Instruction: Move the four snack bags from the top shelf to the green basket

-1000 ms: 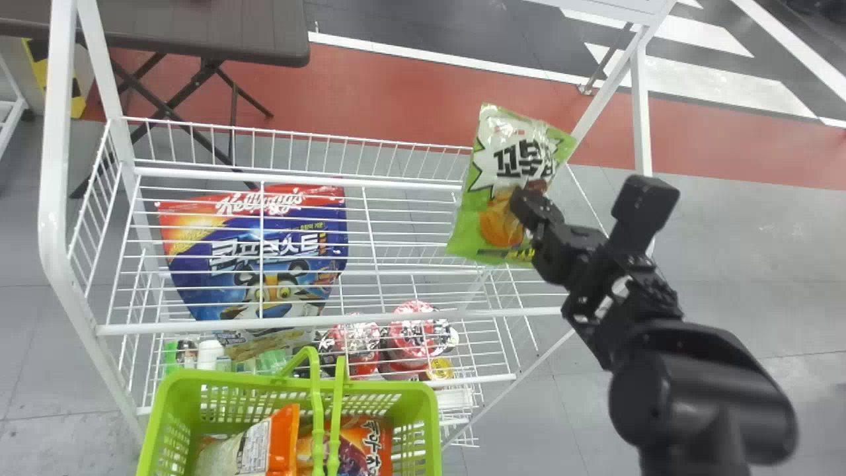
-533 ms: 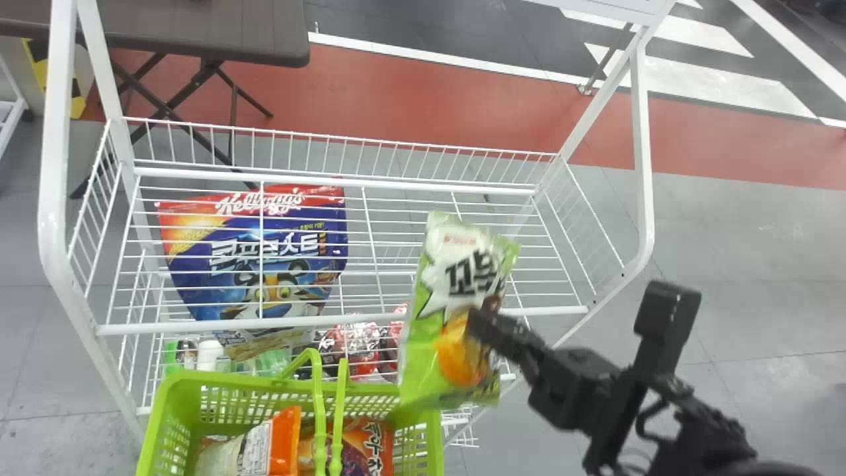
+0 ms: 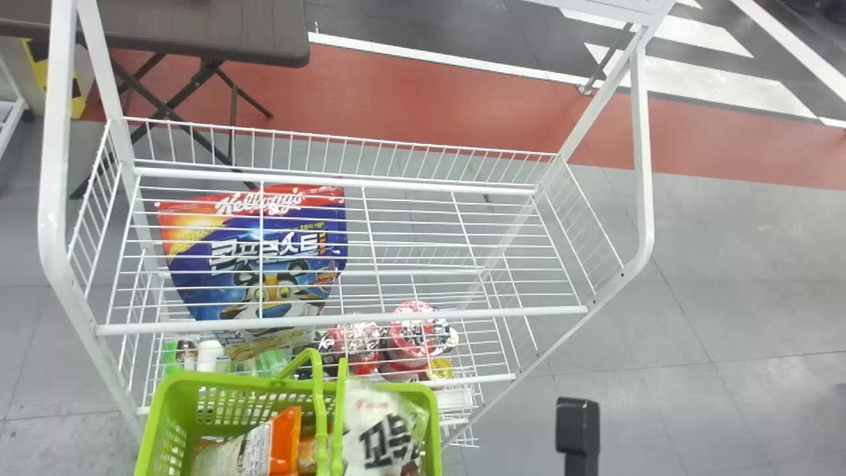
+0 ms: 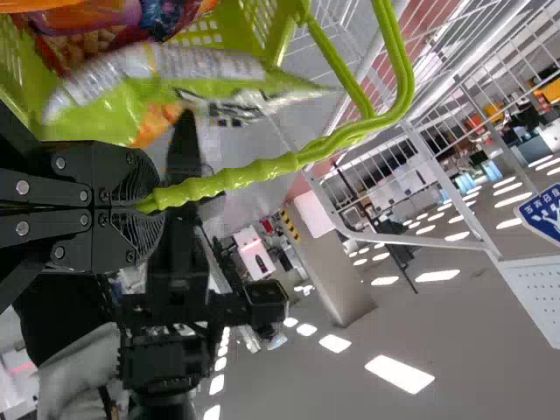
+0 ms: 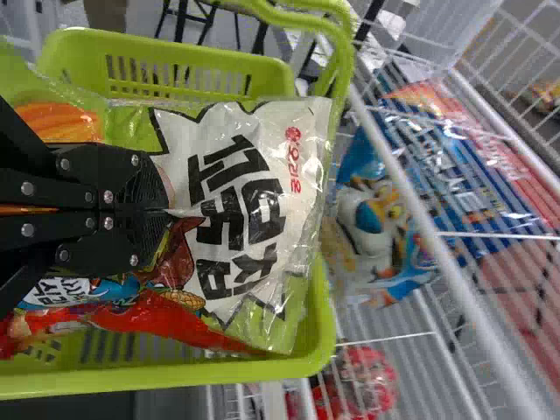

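We find the white rack point(image 3: 54, 198) unmoved between frames; its top shelf point(image 3: 342, 319), which had the held snack bag over its two o'clock end a second ago, now has that bag off it. The green basket point(image 3: 251, 381) stands at seven o'clock in the head view. A cereal pouch point(image 3: 284, 294) lies on the tier below the top shelf, at nine o'clock, as before. The green-and-white snack bag point(image 3: 386, 436) has come down over the front rail, and is now at the basket's three o'clock side, beside the handle point(image 4: 254, 171), within the rim. We judge the carry done and only the release outstanding. Also in the basket we note an orange snack bag point(image 3: 284, 436) and a red snack bag point(image 5: 175, 324); the full count we cannot confirm. Against the earlier frames, the right arm point(image 3: 577, 430) has dropped toward five o'clock until little more than its tip shows in the head view. The right gripper point(image 5: 162, 210) is closed on the green-and-white snack bag; the left gripper point(image 4: 144, 206) is clamped on the handle. Should the release come too high, the bag could catch on the handle.
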### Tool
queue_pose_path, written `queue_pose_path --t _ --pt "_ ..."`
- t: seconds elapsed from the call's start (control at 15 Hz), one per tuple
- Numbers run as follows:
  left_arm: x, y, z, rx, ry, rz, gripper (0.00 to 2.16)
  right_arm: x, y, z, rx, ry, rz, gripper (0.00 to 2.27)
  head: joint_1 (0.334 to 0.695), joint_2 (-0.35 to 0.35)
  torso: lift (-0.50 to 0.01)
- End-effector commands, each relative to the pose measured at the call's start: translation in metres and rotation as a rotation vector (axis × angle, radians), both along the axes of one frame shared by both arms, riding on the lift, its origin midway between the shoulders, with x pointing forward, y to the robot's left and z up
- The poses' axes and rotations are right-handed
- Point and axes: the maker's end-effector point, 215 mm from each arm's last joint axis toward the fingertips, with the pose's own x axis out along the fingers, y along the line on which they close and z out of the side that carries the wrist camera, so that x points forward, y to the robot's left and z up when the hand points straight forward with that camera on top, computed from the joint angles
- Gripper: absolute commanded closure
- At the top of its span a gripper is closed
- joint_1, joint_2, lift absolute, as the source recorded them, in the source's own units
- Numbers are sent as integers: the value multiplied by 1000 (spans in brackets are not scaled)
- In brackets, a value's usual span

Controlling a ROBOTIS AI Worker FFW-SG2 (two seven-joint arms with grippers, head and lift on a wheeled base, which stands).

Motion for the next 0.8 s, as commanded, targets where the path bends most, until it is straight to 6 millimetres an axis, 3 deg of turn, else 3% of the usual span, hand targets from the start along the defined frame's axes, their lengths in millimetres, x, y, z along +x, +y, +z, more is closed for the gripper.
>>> queue_pose_path --t 0.0,0.07,0.2,0.33,0.53,0.73 --pt "0 0 0 1 0 0 1335 1 0 -13 -20 2 0 2243 695 -350 0" --pt "0 0 0 1 -1 0 1335 7 -3 -13 -34 -12 -1 2040 695 -350 0" --pt "2 -1 0 1 -2 0 1335 16 -10 -8 -68 -46 0 -2 695 -350 0" --pt "2 0 -1 1 -1 0 1335 35 -15 5 -75 -127 -12 -2 695 -350 0" --pt "2 -2 -1 0 -2 -2 1335 82 -16 41 -115 -368 -27 60 695 -350 0" --pt "2 -2 -1 3 -1 -2 1335 130 -15 127 -243 -798 -80 63 695 -350 0"
